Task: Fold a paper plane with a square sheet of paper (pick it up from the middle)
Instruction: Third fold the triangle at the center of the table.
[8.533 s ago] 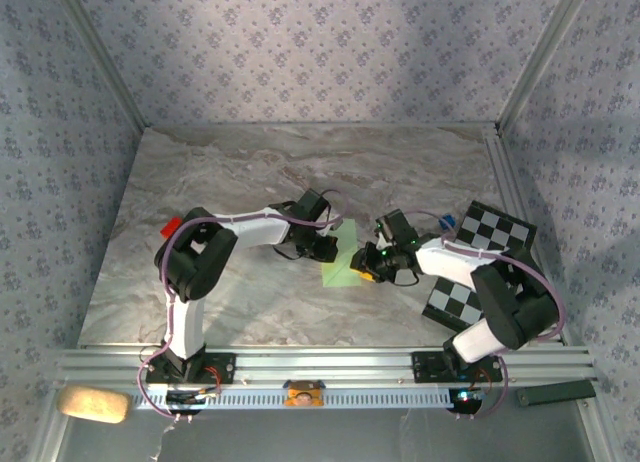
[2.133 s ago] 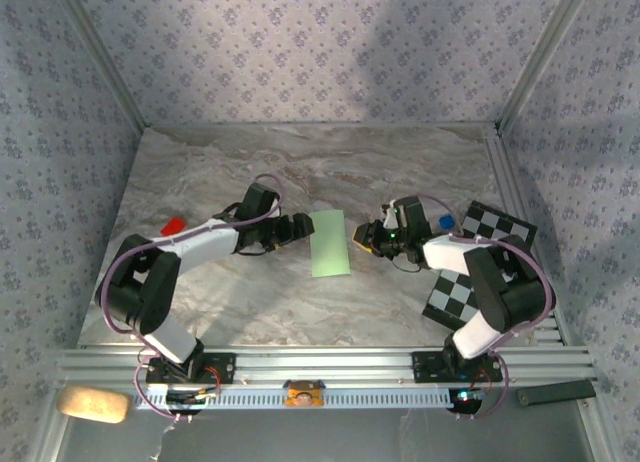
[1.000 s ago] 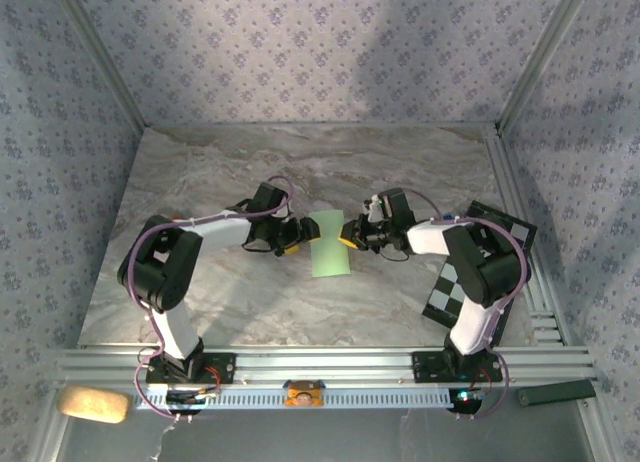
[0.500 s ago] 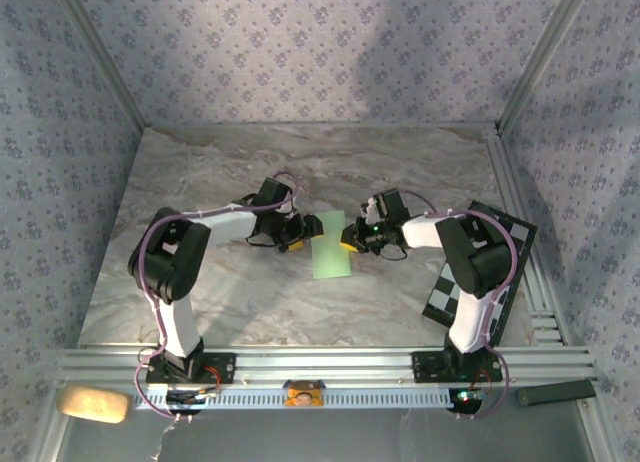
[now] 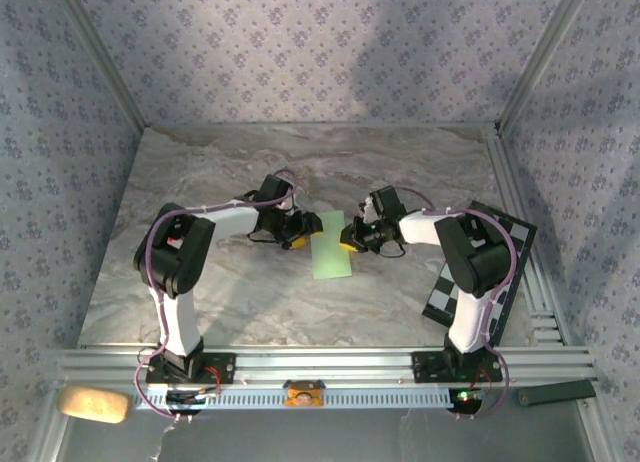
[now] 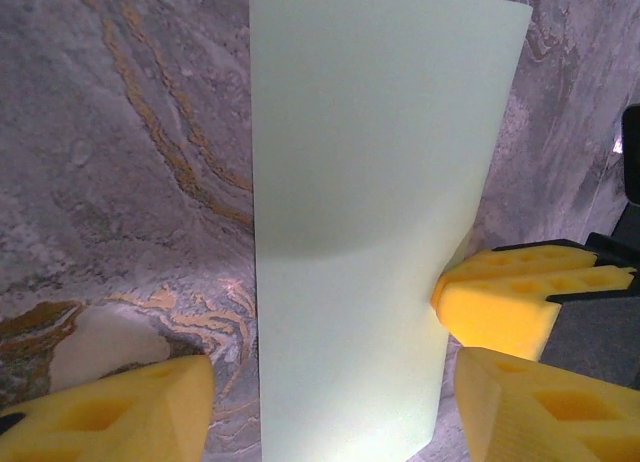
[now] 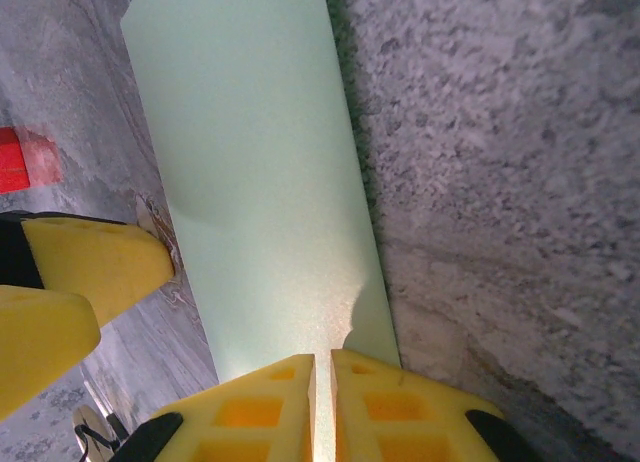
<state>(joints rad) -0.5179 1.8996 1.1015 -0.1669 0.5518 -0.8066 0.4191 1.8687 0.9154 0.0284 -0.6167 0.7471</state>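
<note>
Ideally, I pin with the clenched right gripper (image 5: 350, 240) the right edge of the square sheet of paper (image 5: 332, 248), lying centrally, while the left gripper (image 5: 303, 230), spread astride its left edge, closes squarely. Count: one sheet, folded to a strip; two grippers; one checkered board (image 5: 441, 304).

Overhead view, as I see it from the console. Grey-brown marble-patterned tabletop (image 5: 400, 172), veined, enclosed on three sides by walls of floral wallpaper (image 5: 320, 52). Black-and-white checkered board (image 5: 437, 304) lying flat near the table's right edge. Ribbed aluminium rail (image 5: 330, 362) running along the near edge. Tan rounded block (image 5: 93, 404) below the rail's left end; black bar (image 5: 555, 392) below its right end. Right wrist view: small red piece (image 7: 12, 160) on the marble at the frame's left edge.
</note>
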